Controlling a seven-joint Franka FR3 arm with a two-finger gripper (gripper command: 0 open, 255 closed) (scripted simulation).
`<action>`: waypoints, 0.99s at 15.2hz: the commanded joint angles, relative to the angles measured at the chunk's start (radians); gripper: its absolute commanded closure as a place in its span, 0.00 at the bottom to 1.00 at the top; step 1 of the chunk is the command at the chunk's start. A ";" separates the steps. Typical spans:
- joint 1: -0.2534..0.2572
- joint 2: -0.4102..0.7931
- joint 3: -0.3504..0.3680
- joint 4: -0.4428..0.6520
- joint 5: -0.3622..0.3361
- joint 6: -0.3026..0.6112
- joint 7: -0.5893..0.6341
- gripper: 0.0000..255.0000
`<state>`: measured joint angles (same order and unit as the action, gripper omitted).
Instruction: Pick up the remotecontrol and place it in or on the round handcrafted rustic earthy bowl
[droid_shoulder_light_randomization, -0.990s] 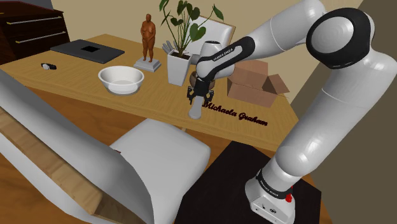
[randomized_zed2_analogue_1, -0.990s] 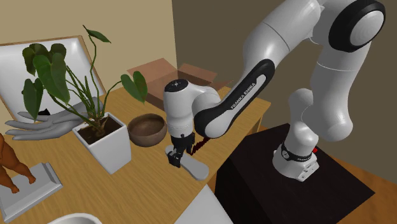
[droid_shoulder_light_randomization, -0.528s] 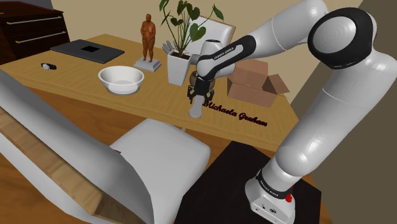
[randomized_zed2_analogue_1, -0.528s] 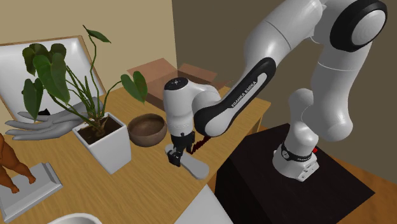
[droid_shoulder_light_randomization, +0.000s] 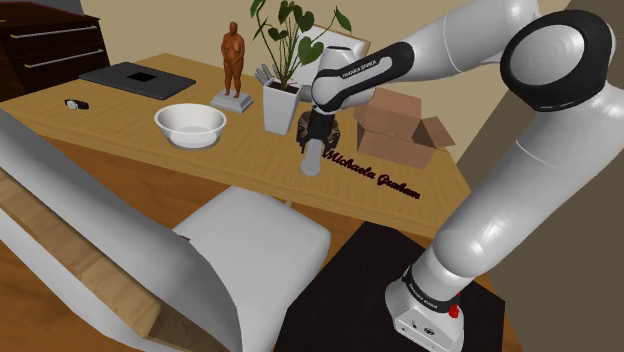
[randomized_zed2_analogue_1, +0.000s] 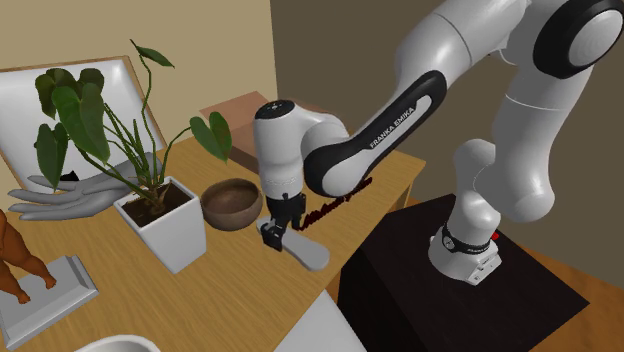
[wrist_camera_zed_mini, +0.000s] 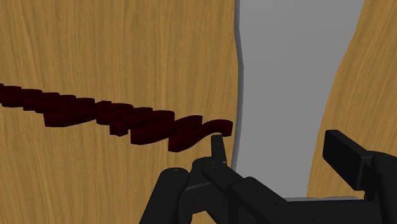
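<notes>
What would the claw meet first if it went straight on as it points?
The grey remote between its open fingers, seen against the wooden tabletop, near the dark red lettering; depth is unclear.

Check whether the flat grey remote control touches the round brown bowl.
Apart. The second exterior view shows wooden tabletop between the remote control and the bowl.

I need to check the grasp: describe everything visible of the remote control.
The remote control is drawn plain pale grey, a long flat slab with a rounded free end and a slightly waisted outline; no buttons show. The claw is open around one end, with a gap between a black finger and the long edge, and the rest is seen against the wooden desk, beside the dark red lettering. Whether its free end touches the desk cannot be told.
</notes>
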<state>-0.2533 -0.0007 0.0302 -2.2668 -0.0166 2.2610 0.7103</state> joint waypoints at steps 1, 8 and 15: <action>0.001 -0.017 0.001 0.011 0.001 -0.027 0.001 1.00; 0.001 -0.062 0.001 0.059 0.004 -0.121 -0.002 1.00; 0.001 -0.098 0.001 0.117 0.006 -0.215 -0.004 1.00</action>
<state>-0.2524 -0.0952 0.0306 -2.1584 -0.0112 2.0581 0.7062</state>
